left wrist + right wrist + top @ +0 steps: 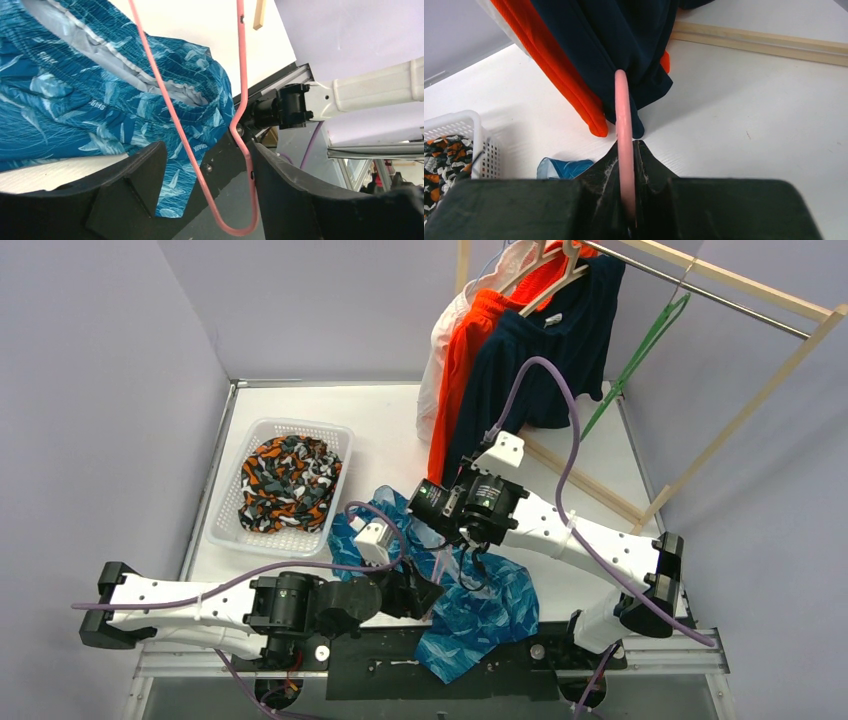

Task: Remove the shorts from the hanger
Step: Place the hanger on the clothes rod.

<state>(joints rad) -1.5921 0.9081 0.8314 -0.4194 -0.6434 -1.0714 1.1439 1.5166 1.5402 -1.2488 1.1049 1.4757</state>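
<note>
The teal-blue shorts [60,100] are thin matt cloth with a smooth grey lining. The pink hanger [623,125] looks like smooth, slightly glossy plastic. The right hand [628,155] has matt black fingers [654,172], scuffed whitish and rough on the inner faces. The navy shorts [624,35] and orange shorts [554,60] are soft matt cloth. The tabletop [749,125] is smooth matt white. The basket [300,424] is white perforated plastic. The rack [740,417] is bare pale wood with 1 shiny metal rail [720,296].

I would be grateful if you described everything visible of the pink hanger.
The pink hanger is thin, smooth, rounded wire, seemingly plastic-coated. The right pincer is shut on one curved section. A looped bend sits between the fingers of the open left pincer, and its strands cross in front of the teal-blue shorts.
</note>
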